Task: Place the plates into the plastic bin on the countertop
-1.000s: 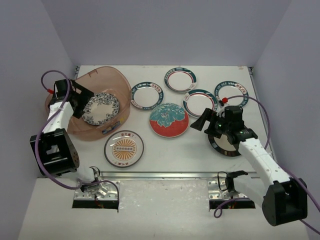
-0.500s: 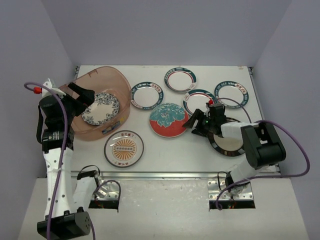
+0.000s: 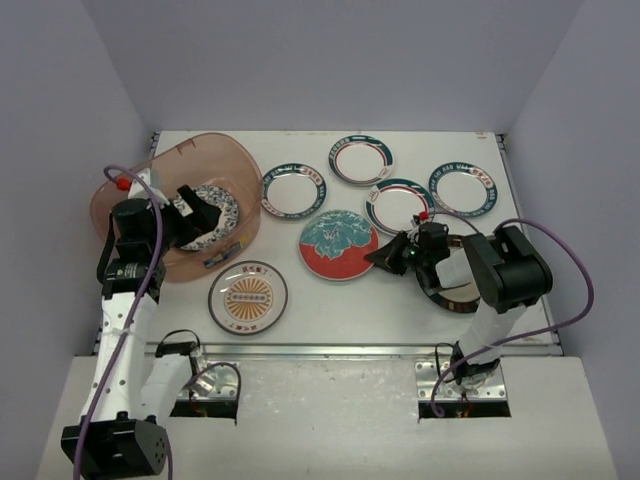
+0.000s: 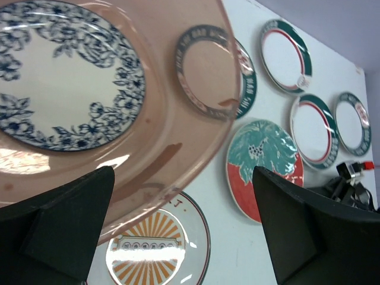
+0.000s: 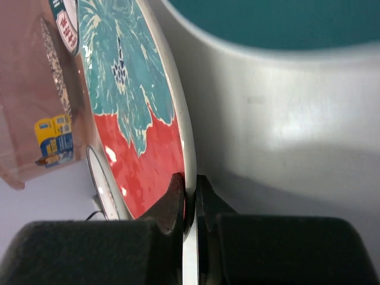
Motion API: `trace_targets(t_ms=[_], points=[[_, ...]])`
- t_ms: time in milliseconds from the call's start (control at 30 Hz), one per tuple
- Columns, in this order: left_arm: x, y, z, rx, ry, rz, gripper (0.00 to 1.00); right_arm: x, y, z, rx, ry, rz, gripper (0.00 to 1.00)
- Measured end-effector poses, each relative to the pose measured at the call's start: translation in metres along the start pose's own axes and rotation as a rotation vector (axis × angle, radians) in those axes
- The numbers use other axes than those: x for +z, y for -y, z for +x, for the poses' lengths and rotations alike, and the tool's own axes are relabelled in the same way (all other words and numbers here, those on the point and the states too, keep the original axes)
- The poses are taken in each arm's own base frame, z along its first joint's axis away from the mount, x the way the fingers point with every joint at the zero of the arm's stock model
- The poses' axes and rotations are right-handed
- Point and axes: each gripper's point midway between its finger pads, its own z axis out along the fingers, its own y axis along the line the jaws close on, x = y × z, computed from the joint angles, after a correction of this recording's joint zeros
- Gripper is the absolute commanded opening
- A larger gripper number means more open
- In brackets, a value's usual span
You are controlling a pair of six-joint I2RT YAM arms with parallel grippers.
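Observation:
The red-teal floral plate [image 3: 338, 241] lies mid-countertop, and my right gripper [image 3: 383, 255] is shut on its right rim; the right wrist view shows both fingers pinching the edge of the plate [image 5: 127, 119] at the gripper [image 5: 190, 190]. My left gripper [image 3: 198, 210] hangs open over the plastic bin [image 3: 165, 265], holding nothing. A blue-white patterned plate [image 3: 205, 218] lies inside the bin. The left wrist view looks past the open gripper [image 4: 183, 178] at the bin wall [image 4: 178, 136] and the orange-centred plate [image 4: 151, 249].
The orange-centred plate [image 3: 248, 296] lies in front of the bin. A dark-rimmed plate [image 3: 455, 292] sits partly under my right arm. Several small white plates [image 3: 293, 191] with teal-red rims lie across the back. A metal rail [image 3: 330, 349] edges the countertop [image 3: 330, 310].
My right gripper has swung left, dropped to the floral plate's rim and shut on it. My left arm has shifted, its open gripper now over the bin's near side.

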Motion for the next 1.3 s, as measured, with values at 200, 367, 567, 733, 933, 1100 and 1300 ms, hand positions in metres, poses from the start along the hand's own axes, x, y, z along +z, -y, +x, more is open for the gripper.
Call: trace_targets(t_ms=[200,367,567,733,933,1100,1300], points=[[0.005,0.038,0.025,0.057,-0.117,0.178,1.00,-0.041,-0.014,0.013,-0.040,0.010,0.019,0.00],[0.003,0.086,0.036,0.098,-0.200,0.374,1.00,-0.074,-0.044,0.013,-0.176,-0.011,0.017,0.00],[0.010,0.123,0.073,0.108,-0.339,0.499,0.98,-0.094,-0.104,0.020,-0.276,-0.103,-0.188,0.00],[0.019,0.135,0.093,0.110,-0.400,0.516,0.77,-0.112,-0.133,0.037,-0.296,-0.191,-0.337,0.00],[0.023,0.146,0.103,0.093,-0.442,0.561,0.14,-0.123,-0.158,0.039,-0.303,-0.220,-0.453,0.00],[0.016,0.164,0.104,0.085,-0.459,0.654,0.00,-0.123,-0.164,0.034,-0.292,-0.218,-0.466,0.00],[0.013,0.173,0.096,0.074,-0.439,0.708,0.00,-0.117,-0.166,0.029,-0.286,-0.231,-0.476,0.04]])
